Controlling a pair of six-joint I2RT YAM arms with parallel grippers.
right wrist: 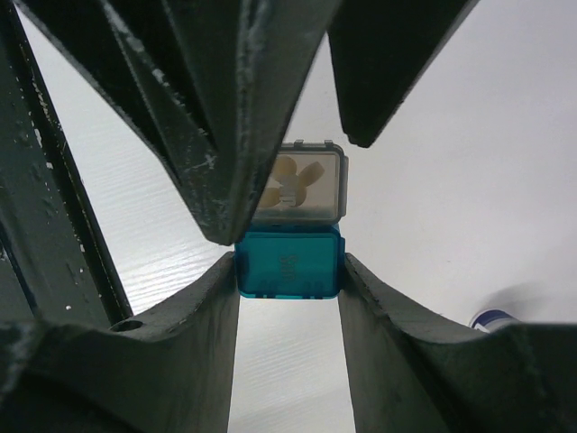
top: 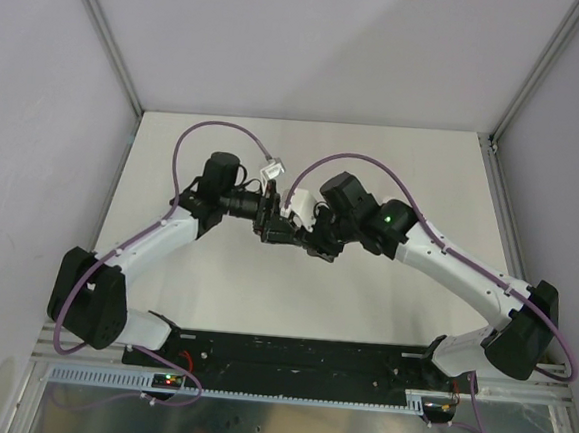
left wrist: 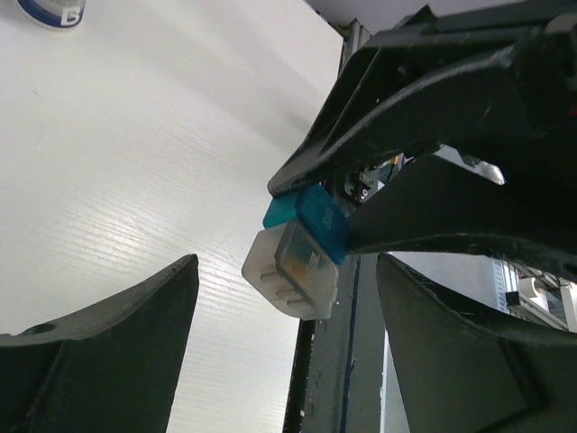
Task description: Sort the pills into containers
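The containers are a tiny joined pair, one teal-blue compartment [right wrist: 288, 263] and one clear grey compartment [right wrist: 302, 185] with tan pills showing inside. My right gripper [right wrist: 288, 269] is shut on the teal compartment and holds the pair above the white table. My left gripper [left wrist: 287, 263] is open, with a finger on either side of the grey compartment [left wrist: 288, 271] and a gap on both sides. The teal compartment [left wrist: 311, 216] sits between the right gripper's fingers [left wrist: 433, 99]. In the top view both grippers [top: 267, 220] [top: 296, 233] meet at mid-table and hide the pair.
A small blue-and-white round object [left wrist: 50, 11] stands on the table at the edge of the left wrist view, and also shows in the right wrist view [right wrist: 493, 318]. The white plug on my left arm's cable is just behind the grippers. A black rail [top: 299, 356] runs along the near edge.
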